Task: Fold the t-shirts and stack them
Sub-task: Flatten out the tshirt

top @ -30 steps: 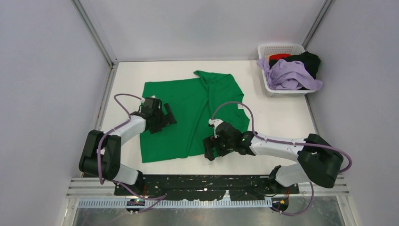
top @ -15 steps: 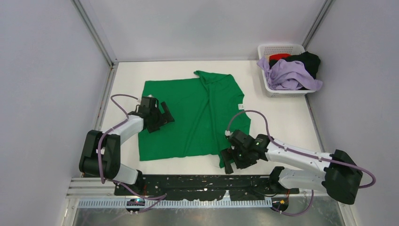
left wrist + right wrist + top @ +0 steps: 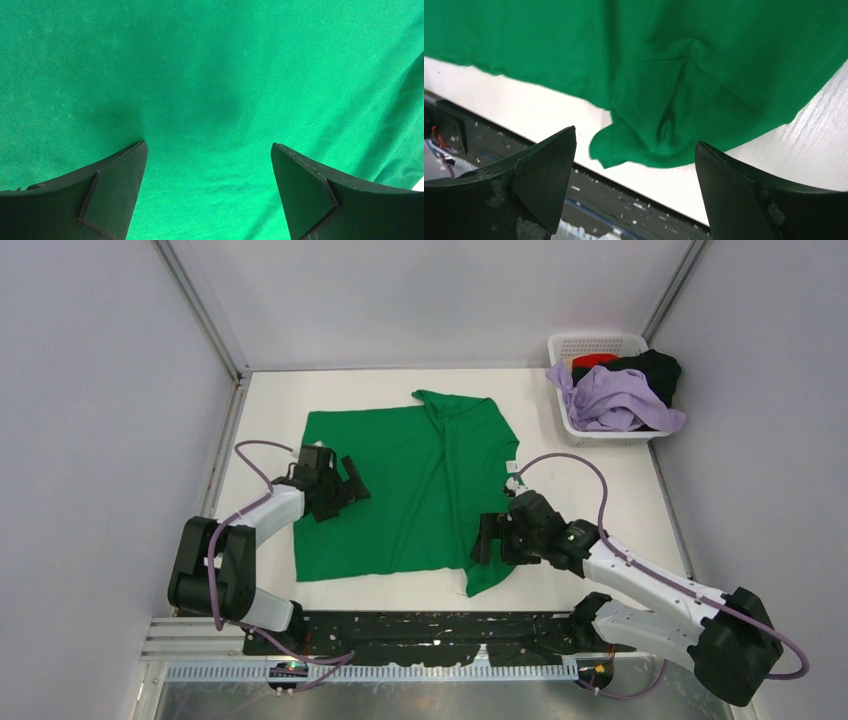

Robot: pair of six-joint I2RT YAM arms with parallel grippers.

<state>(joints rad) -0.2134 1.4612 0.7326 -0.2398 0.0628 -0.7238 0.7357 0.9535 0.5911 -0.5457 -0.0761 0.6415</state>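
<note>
The green t-shirt (image 3: 400, 480) lies flat on the tabletop (image 3: 600, 480). Your left hand (image 3: 343, 490) is over its left edge and your right hand (image 3: 487, 540) over its near right corner, both spread and pinching nothing. Only the right wrist view shows you that corner rumpled. Far right of the shirt, the basket (image 3: 575, 345) holds lavender (image 3: 615, 400), black (image 3: 660, 368) and red (image 3: 595, 360) t-shirts.

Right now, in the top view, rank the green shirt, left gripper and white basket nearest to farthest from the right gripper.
1. green t-shirt, directly under the right gripper.
2. left gripper, shirt's left edge.
3. white basket, far right corner.
</note>
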